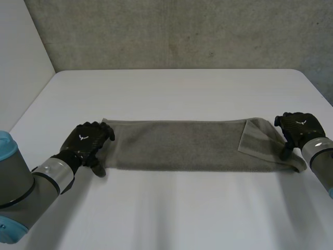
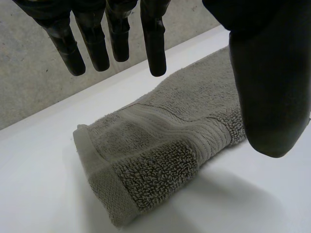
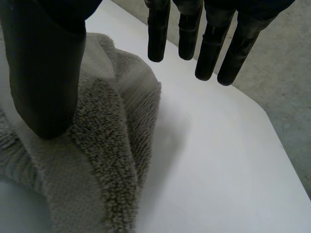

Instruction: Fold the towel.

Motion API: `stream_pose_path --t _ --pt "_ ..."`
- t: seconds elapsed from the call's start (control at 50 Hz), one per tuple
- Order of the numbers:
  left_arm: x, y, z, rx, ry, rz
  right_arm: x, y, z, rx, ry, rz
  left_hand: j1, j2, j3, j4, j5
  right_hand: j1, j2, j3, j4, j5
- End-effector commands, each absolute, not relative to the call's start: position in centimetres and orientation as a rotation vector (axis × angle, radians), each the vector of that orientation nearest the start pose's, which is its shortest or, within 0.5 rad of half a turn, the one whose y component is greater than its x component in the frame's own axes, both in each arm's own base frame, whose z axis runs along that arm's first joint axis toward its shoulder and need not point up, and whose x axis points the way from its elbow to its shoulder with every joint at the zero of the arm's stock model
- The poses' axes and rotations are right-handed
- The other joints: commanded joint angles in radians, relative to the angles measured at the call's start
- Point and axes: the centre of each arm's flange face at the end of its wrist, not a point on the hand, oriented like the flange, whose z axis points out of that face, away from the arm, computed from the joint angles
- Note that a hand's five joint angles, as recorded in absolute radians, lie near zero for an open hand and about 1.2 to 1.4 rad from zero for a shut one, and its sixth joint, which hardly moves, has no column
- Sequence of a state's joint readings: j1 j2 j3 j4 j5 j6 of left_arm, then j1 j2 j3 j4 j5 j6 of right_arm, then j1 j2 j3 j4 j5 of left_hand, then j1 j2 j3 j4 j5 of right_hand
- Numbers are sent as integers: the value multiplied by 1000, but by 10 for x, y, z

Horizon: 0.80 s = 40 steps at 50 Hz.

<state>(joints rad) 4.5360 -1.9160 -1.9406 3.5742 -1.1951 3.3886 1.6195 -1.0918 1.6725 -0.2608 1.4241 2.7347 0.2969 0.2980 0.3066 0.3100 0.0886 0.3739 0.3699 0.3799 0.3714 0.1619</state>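
Towel lies in a long strip on worktop. Left hand, right hand at its ends, fingers straight, gripping nothing. Next, probably: pinch an end, fold crosswise.

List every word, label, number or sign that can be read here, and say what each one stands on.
No words or numbers can be read anywhere in these views.
Back of the left hand: a small white winged emblem, no letters.
Back of the right hand: a small white mark, too small to make out.
Towel: no tag or print on the sides that show.
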Motion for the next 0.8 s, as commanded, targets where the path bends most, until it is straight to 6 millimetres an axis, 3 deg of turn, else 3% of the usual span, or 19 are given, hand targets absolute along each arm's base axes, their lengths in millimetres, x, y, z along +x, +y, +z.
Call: stream_pose_path --t 0.02,0.22,0.42,0.6,0.8 --pt "-215 -268 135 943 2552 -2037 162 -343 139 -733 2528 -1882 -48 -49 -58 -61 -14 -63 -59 -69 -60 -25" --pt "-215 -269 133 943 2557 -2031 178 -326 135 -835 2515 -1812 -48 -49 -58 -61 -14 -119 -115 -125 -116 -81" --pt "-216 -269 130 947 2561 -2026 180 -335 124 -866 2516 -1823 -48 -49 -58 -61 -14 -92 -88 -98 -90 -55" --pt "-216 -269 130 951 2556 -2027 193 -341 116 -897 2480 -1831 -48 -49 -58 -61 -14 -80 -76 -86 -78 -43" --pt "-216 -269 128 951 2563 -2019 196 -347 119 -891 2457 -1887 -48 -49 -58 -61 -14 -80 -76 -86 -78 -43"
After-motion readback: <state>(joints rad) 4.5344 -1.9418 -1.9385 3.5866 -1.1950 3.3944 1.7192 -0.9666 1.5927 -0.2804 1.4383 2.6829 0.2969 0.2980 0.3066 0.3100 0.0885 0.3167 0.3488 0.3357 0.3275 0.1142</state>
